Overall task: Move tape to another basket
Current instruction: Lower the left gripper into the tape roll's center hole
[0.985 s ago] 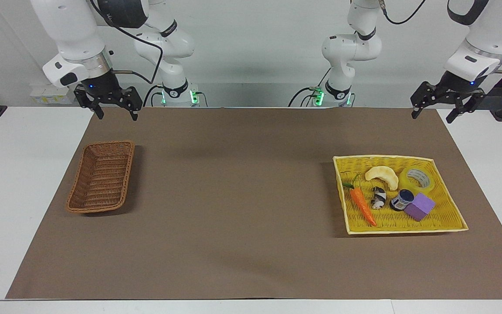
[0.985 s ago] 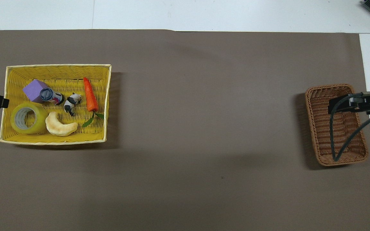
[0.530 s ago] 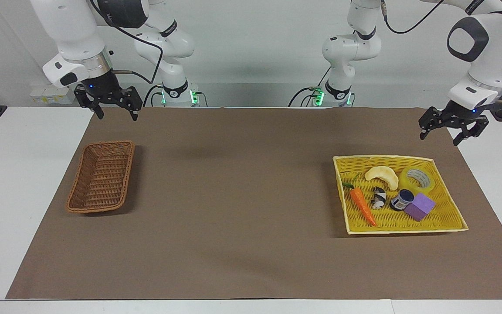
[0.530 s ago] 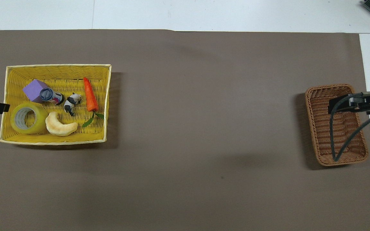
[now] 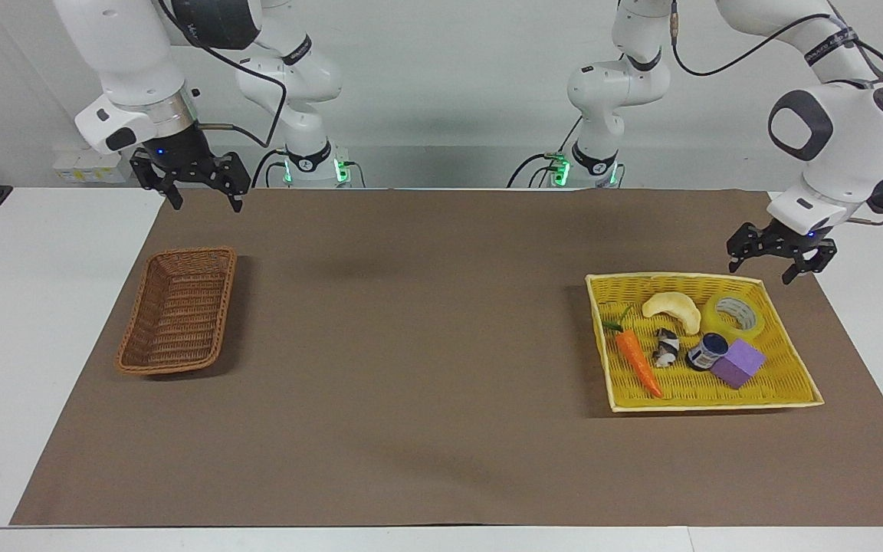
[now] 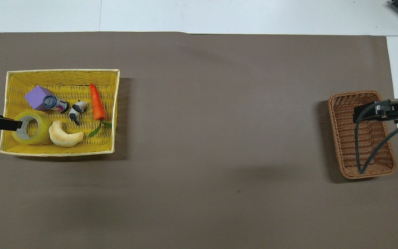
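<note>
Brown covering: I see a brown paper sheet (image 5: 426, 353) spread over most of the white surface (image 5: 20, 322), leaving white margins at both ends.
Room: a pale wall (image 5: 441, 84) rises just past the arms' bases, where small green lights show.
Tape: the tape (image 5: 733, 316) lies flat in the yellow tray basket (image 5: 717, 399), in the corner nearest the robots, at the left arm's end of the surface.
Tray contents: with the tape I count a pale crescent pastry (image 5: 672, 310), a carrot (image 5: 638, 361), a small panda figure (image 5: 667, 347), a small can (image 5: 707, 352) and a purple block (image 5: 738, 363). The can touches the block; the pastry sits just beside the tape.
Basket: the basket (image 5: 178, 310) of brown wicker sits on the sheet at the right arm's end of the surface, well apart from the tray, and holds nothing that I can see.
Left tool: my left tool (image 5: 771, 256) hangs over the tray's rim at the left arm's end, close to the tape but above it. Its fingers are spread wide and hold nothing.
Right tool: my right tool (image 5: 200, 188) waits in the air over the wicker basket. Its fingers are spread wide and empty too.
</note>
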Available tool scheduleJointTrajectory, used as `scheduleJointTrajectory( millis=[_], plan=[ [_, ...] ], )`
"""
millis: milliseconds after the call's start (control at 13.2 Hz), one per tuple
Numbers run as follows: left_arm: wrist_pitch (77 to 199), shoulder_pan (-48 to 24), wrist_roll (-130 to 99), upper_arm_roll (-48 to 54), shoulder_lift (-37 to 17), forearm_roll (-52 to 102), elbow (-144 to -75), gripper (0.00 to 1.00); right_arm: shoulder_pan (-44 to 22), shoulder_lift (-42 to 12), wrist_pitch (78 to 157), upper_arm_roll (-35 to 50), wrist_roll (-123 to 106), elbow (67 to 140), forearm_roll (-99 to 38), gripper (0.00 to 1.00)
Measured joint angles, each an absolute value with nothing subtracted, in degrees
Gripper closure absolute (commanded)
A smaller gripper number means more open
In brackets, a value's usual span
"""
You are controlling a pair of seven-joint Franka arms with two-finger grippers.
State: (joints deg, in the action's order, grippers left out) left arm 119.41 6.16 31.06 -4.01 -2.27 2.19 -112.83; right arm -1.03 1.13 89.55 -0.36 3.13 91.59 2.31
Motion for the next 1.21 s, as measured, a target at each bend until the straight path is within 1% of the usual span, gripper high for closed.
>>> scheduleJointTrajectory(
  millis=[303,530,758,1212],
  plan=[
    [126.35,9.96,34.55,-4.01,-7.73,2.19,-114.15,0.00,-1.03,1.13,89.55,-0.36,3.13,91.59,2.31,0.00],
    [131.81,11.43,36.22,-3.99,-10.16,2.19,-116.43,0.00,-1.04,1.13,89.55,-0.33,3.47,91.58,2.31,0.00],
    [133.79,11.47,36.30,-3.73,-11.34,2.19,-117.53,0.00,-1.19,1.13,89.55,0.11,4.45,91.57,2.31,0.00],
    [133.83,11.47,37.05,-3.50,-11.39,2.19,-117.61,0.00,-0.76,1.13,89.55,-0.52,4.86,91.58,2.31,0.00]
  ],
)
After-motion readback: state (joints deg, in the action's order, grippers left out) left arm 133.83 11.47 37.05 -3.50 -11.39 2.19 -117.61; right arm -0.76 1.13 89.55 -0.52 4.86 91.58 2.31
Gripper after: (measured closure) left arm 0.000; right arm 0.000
